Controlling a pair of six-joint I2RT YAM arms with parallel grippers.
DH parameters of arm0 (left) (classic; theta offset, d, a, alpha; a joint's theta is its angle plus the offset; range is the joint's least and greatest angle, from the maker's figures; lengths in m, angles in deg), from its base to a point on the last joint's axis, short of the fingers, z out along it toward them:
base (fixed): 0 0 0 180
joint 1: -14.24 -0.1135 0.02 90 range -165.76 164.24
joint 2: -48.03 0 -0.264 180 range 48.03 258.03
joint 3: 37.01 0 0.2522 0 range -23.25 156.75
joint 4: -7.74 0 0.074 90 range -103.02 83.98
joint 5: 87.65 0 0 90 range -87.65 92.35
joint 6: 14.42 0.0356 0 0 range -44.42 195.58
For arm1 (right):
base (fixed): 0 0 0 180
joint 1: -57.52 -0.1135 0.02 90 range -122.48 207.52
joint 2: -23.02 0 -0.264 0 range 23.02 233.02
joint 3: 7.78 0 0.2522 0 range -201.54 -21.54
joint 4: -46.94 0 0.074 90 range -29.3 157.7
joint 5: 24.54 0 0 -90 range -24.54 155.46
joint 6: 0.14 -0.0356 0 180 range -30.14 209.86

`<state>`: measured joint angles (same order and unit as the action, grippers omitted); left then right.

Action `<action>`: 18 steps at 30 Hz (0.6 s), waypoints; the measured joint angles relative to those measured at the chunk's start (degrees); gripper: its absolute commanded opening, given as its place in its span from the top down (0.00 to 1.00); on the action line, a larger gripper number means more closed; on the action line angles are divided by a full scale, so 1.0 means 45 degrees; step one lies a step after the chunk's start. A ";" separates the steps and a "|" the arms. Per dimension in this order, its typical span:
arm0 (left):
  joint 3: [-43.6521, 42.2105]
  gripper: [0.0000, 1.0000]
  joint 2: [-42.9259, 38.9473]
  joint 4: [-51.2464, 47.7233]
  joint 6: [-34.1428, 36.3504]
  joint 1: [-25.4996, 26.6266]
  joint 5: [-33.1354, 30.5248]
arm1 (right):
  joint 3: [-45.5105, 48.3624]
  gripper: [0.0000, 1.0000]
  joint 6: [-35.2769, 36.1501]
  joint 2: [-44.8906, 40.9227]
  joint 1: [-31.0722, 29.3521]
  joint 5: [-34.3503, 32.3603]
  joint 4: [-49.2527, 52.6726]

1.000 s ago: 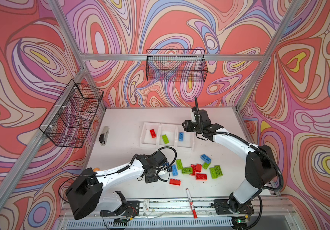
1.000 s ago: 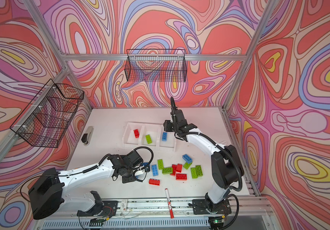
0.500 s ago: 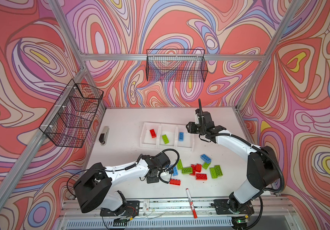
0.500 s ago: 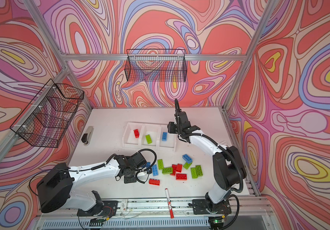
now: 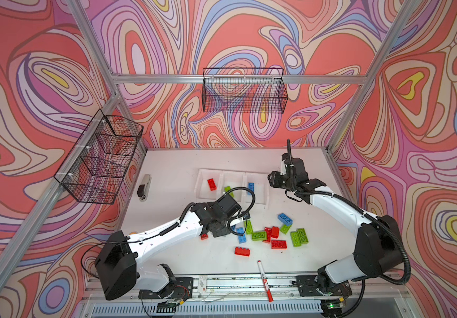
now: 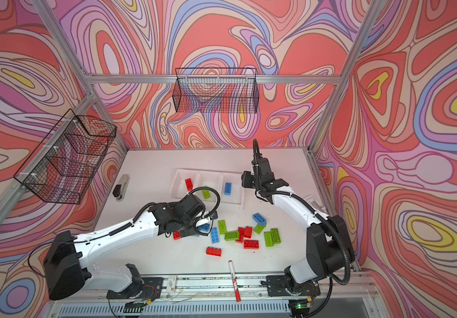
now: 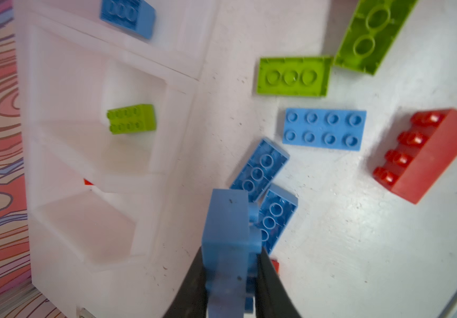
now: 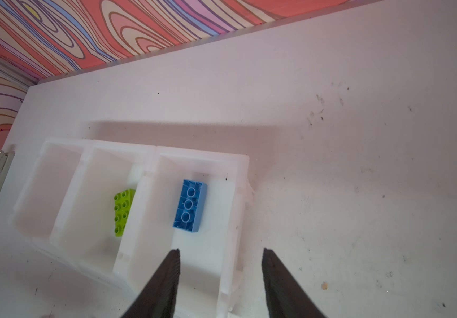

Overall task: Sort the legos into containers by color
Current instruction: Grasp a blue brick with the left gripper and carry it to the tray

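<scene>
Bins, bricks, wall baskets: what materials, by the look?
Bins: translucent white plastic, matte; light shows through walls. Bricks: opaque moulded plastic, slight sheen; crisp studs, saturated colour. Wall baskets: thin black wire mesh, probably coated metal; coating not discernible.

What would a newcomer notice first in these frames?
The loud swirl-patterned walls around the white table, then the loose bricks, red, green and blue, scattered toward its front. The left gripper is shut on a blue brick just in front of the white bins, each holding one brick.
</scene>
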<state>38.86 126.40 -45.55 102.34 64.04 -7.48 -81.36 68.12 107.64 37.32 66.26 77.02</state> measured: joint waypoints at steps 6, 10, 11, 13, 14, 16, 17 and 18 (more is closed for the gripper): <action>0.3682 0.83 0.2375 0.1093 -0.1117 -0.1107 0.0447 | 0.1243 0.49 -0.0146 -0.1059 0.0005 -0.0068 0.0393; 0.5955 0.82 0.4920 0.1865 -0.1724 -0.1200 0.0724 | 0.1821 0.46 -0.0233 -0.1758 0.0010 -0.0189 0.0675; 0.6450 0.82 0.5571 0.1962 -0.1904 -0.1200 0.0816 | 0.1928 0.44 -0.0238 -0.1894 0.0010 -0.0228 0.0835; 0.7388 0.81 0.6722 0.1982 -0.2215 -0.1195 0.0942 | 0.2093 0.40 -0.0233 -0.2113 0.0010 -0.0345 0.1166; 0.7805 0.80 0.7242 0.2011 -0.2365 -0.1195 0.0991 | 0.2205 0.38 -0.0233 -0.2263 0.0010 -0.0442 0.1360; 0.8485 0.79 0.8160 0.2035 -0.2696 -0.1195 0.1083 | 0.2453 0.35 -0.0238 -0.2657 0.0010 -0.0583 0.1724; 0.8709 0.79 0.8505 0.2050 -0.2827 -0.1195 0.1098 | 0.2574 0.34 -0.0238 -0.2914 0.0015 -0.0641 0.1928; 0.8888 0.78 0.8840 0.2055 -0.2982 -0.1200 0.1127 | 0.2657 0.35 -0.0238 -0.3172 0.0024 -0.0665 0.2123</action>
<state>78.86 166.18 -36.30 88.92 58.64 -2.41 -69.40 67.05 93.37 37.43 63.27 86.57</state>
